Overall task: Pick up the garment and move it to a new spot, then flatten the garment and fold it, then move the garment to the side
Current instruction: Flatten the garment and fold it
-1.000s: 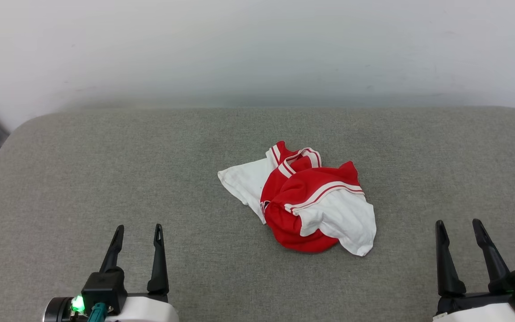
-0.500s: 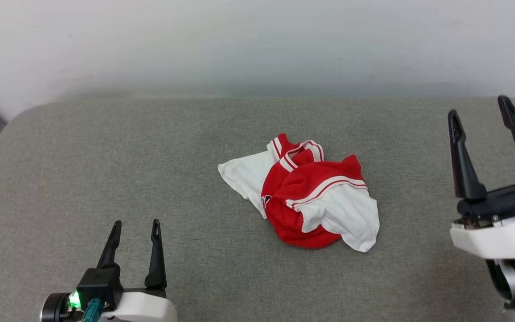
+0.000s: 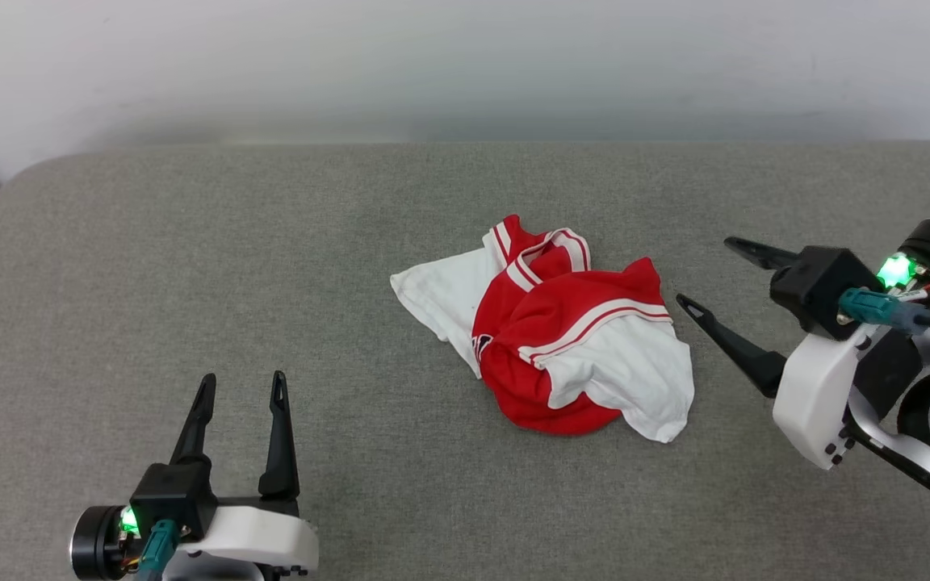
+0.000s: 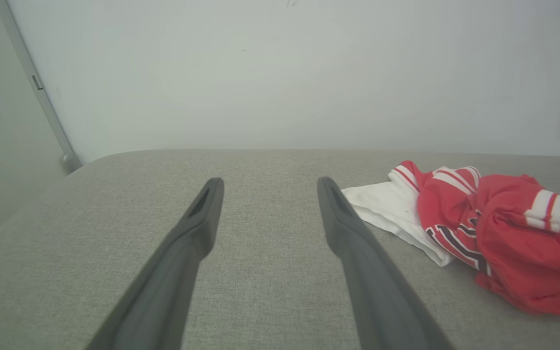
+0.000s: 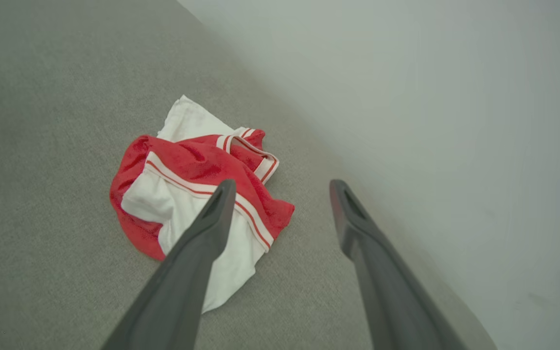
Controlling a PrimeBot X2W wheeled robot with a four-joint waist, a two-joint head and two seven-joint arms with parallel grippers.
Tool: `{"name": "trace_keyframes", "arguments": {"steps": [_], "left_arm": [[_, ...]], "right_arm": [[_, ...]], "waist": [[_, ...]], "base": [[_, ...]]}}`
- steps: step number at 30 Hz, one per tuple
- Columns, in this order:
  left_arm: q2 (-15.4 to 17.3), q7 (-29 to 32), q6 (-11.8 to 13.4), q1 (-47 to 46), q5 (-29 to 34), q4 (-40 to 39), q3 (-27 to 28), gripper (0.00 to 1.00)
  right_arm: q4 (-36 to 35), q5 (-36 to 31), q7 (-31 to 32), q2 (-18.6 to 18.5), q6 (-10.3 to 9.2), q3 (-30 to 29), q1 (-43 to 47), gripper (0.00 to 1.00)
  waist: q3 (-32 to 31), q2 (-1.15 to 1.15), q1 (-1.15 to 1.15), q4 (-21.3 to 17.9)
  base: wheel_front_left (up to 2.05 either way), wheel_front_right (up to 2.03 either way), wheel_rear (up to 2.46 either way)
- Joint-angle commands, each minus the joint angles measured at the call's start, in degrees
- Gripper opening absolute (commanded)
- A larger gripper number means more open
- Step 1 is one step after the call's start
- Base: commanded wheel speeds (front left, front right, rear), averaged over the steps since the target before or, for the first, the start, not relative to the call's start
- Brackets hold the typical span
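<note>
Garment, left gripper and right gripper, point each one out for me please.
garment point(image 3: 562, 311), head view, red body fabric.
left gripper point(image 3: 243, 375), head view, between fingertips.
right gripper point(image 3: 703, 269), head view, between fingertips.

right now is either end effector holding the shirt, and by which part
Nothing is held. The left end effector and right end effector are open; the garment lies crumpled on the cushion, not between either's fingers.

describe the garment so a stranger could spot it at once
A grey padded surface meets a pale wall. Near its middle lies the garment, crumpled. It is red with white sleeves and striped trim, unlike the dark left gripper and right gripper nearby.
</note>
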Motion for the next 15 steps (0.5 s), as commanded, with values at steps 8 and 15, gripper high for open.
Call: {"name": "trace_keyframes", "arguments": {"steps": [8, 15], "left_arm": [[-0.1, -0.1, -0.1, -3.3, -1.0, -0.8, -0.4, 1.00], [-0.1, -0.1, 0.2, -7.1, -1.9, -1.2, -1.7, 1.00]], "right_arm": [[-1.3, 12.4, 18.1, -4.9, -0.04, 12.4, -8.3, 1.00], [5.7, 17.5, 21.1, -3.1, -0.04, 21.5, -14.0, 1.00]], "waist": [[5.7, 0.00, -0.01, 1.1], [12.5, 0.00, -0.01, 2.6]], "base": [[0.00, 0.00, 0.00], [0.00, 0.00, 0.00]]}}
